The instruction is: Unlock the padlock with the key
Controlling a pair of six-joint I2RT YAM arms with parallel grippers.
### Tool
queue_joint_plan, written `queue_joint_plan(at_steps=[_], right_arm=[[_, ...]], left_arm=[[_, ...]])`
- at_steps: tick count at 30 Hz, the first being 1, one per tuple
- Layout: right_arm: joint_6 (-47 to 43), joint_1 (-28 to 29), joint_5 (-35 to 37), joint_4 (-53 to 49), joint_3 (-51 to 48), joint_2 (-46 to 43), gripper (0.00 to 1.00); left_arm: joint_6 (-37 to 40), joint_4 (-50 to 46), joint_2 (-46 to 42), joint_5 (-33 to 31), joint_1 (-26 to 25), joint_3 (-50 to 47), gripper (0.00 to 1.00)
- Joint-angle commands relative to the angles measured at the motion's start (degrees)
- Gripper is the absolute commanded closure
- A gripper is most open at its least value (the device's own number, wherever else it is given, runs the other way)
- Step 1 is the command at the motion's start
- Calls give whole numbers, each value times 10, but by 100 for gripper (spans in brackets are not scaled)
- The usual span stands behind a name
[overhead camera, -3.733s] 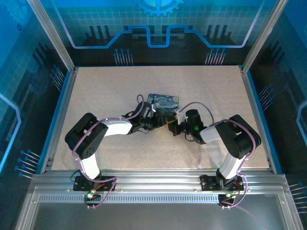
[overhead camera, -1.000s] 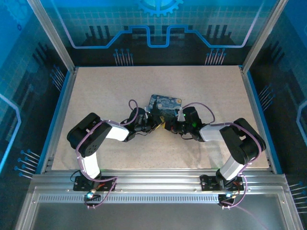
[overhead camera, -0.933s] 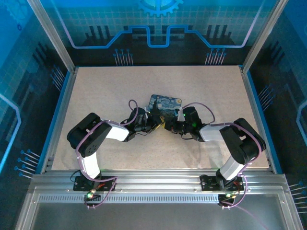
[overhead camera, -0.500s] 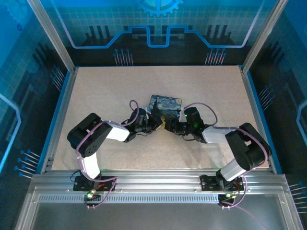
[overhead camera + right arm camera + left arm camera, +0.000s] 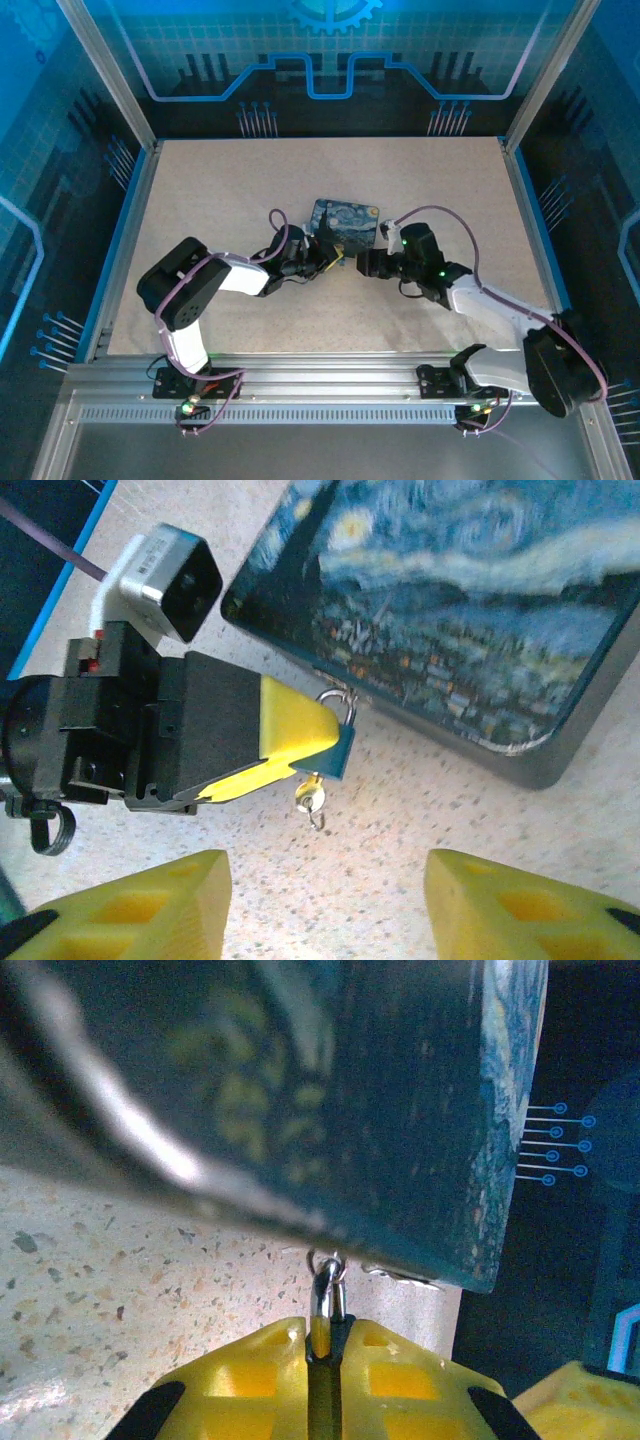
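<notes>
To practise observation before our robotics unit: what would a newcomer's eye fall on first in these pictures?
The tin with its swirling starry-night lid, mid-table. At its near edge the left gripper pinches a small padlock, a key hanging beneath it. The right gripper stands open nearby.

The table (image 5: 220,190) has a pale, speckled surface with blue edging along its left and right sides. A dark blue tin (image 5: 346,221) with a swirly painted lid lies flat on it, about the middle, well apart from every edge.
</notes>
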Motion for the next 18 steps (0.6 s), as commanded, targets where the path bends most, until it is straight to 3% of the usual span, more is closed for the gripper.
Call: queue_joint_plan(at_steps=[1,7,18], right_arm=[[-114,2,44,-29,10,-40,41],[-229,11,62,14,-13,-92,25],[-519,83,92,121,-90,-102,21]], left_arm=[[-12,-10,-27,-2,-4,-4,100],[-18,-16,-35,1,-4,-4,100],[-45,-21,-46,6,-4,1,100]])
